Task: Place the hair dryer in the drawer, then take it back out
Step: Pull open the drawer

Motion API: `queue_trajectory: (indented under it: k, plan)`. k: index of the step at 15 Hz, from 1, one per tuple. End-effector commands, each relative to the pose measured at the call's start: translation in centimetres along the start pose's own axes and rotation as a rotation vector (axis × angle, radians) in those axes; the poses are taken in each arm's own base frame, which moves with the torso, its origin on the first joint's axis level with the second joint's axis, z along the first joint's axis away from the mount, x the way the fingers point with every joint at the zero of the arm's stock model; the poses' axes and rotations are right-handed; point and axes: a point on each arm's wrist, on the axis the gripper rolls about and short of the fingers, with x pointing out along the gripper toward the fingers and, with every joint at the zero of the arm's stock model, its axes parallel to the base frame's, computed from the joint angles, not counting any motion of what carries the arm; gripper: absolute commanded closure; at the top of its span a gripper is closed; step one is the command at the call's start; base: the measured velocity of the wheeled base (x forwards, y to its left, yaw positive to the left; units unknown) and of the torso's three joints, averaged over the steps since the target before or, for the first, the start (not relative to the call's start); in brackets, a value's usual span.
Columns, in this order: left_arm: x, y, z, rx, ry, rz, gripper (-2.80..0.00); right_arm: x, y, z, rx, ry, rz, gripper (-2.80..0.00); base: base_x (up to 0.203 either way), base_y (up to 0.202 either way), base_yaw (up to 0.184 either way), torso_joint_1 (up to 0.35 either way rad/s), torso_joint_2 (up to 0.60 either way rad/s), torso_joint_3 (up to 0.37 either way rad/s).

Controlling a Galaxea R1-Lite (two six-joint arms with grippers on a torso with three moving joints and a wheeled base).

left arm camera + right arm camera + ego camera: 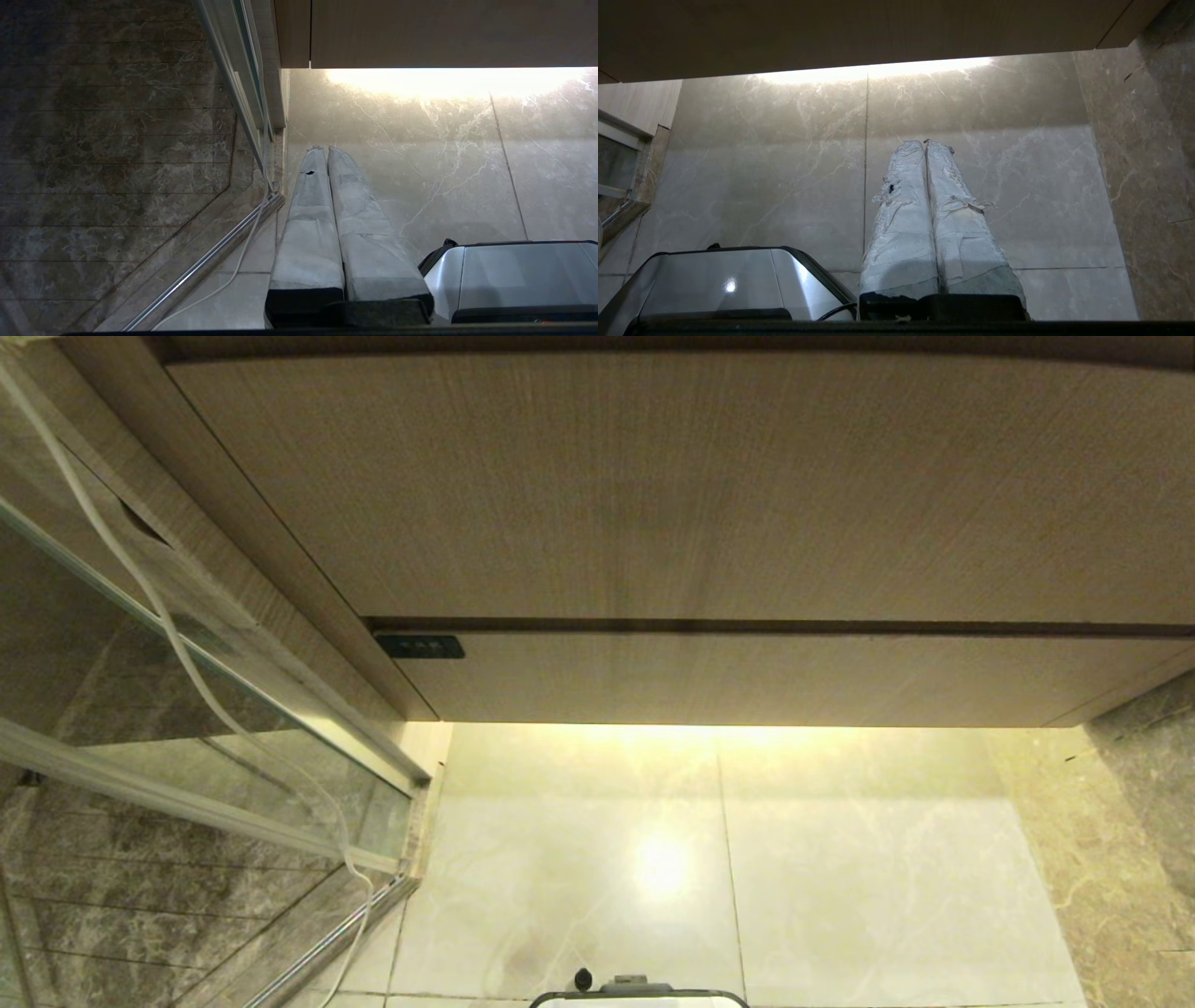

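The drawer (794, 677) is the wide, shallow wood-grain front low on the cabinet, pushed in flush, with a small black label (419, 647) at its left end. The hair dryer's body is out of view; only a thin white cord (159, 607) hangs down along the glass on the left and trails over the floor (243, 252). Neither arm shows in the head view. My left gripper (325, 150) hangs shut above the floor tiles near the glass, holding nothing. My right gripper (925, 142) is likewise shut and empty, pointing at the pale tiles.
A taller wood-grain panel (700, 485) sits above the drawer. A glass partition (187, 728) with a metal rail (210, 261) bounds the left side. A dark marble wall (1139, 821) closes the right. My silver base (639, 994) stands on the lit tile floor.
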Motion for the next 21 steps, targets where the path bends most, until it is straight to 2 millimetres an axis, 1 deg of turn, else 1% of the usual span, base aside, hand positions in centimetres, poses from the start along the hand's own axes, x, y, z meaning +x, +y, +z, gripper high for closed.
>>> queue_trajectory:
  k: [1,17,21]
  plan:
    - [0.01,0.0,-0.04,0.0,0.001,0.0,0.0,0.01,0.0,-0.04,-0.001,0.001,0.0,0.0,0.0,0.0,0.0,0.0,0.0,0.0]
    - [0.01,0.0,-0.04,0.0,0.001,0.0,0.0,0.01,0.0,-0.04,0.001,0.001,0.001,0.0,0.0,0.0,0.0,0.0,0.0,0.0]
    - [0.0,0.0,-0.01,0.0,0.0,0.0,0.0,0.02,0.0,-0.08,-0.034,0.011,0.004,0.0,0.0,0.0,0.0,0.0,0.0,0.0]
